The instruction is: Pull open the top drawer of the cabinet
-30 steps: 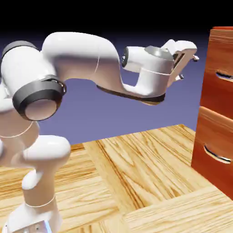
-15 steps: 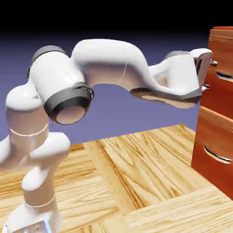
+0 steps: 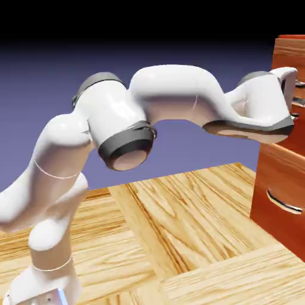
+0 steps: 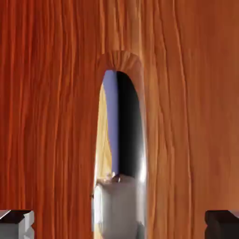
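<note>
The cabinet (image 3: pixel 280 190) stands at the exterior view's right, reddish-brown wood with stacked drawer fronts. My gripper (image 3: pixel 296 98) is pressed up against the top drawer (image 3: pixel 301 136), and the hand hides most of its handle there. In the hand view the top drawer's wood (image 4: pixel 46 116) fills the frame. Its curved silver handle (image 4: pixel 133 140) runs up the middle. My gripper (image 4: pixel 119 224) straddles the handle. The two fingertips (image 4: pixel 16 223) show far apart in the bottom corners, clear of the handle, so the jaws stand open.
The lower drawer (image 3: pixel 286 179) with its own silver handle (image 3: pixel 284 202) sits below my hand. Pale wood floor (image 3: pixel 179 238) spreads under the arm. My forearm (image 3: pixel 256 116) stretches level toward the cabinet.
The arm has stretched rightward and the hand has travelled from well short of the cabinet to the top drawer's front, around its handle.
</note>
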Robot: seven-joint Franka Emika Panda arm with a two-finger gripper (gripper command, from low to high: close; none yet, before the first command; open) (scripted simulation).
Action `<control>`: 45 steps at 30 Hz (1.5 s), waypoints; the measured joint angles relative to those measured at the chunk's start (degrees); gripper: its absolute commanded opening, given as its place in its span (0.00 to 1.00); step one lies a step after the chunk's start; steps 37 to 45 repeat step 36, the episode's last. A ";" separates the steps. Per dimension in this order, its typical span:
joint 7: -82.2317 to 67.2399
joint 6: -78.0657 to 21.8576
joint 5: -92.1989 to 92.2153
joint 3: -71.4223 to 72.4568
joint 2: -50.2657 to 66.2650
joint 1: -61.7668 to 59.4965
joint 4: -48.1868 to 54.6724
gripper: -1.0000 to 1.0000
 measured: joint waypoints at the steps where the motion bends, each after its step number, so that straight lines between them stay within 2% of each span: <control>1: 0.85 -0.40 -0.52 1.62 0.59 -2.08 -1.79 0.00; 16: 5.19 -4.36 -2.90 27.67 2.22 -33.22 -23.74 0.00; 32: -2.26 -3.87 3.16 54.00 -11.48 -66.44 -48.06 0.00; 33: -2.51 -3.67 3.43 54.67 -12.07 -67.42 -48.79 1.00; 45: -3.02 -3.07 4.04 55.98 -13.37 -69.49 -50.25 1.00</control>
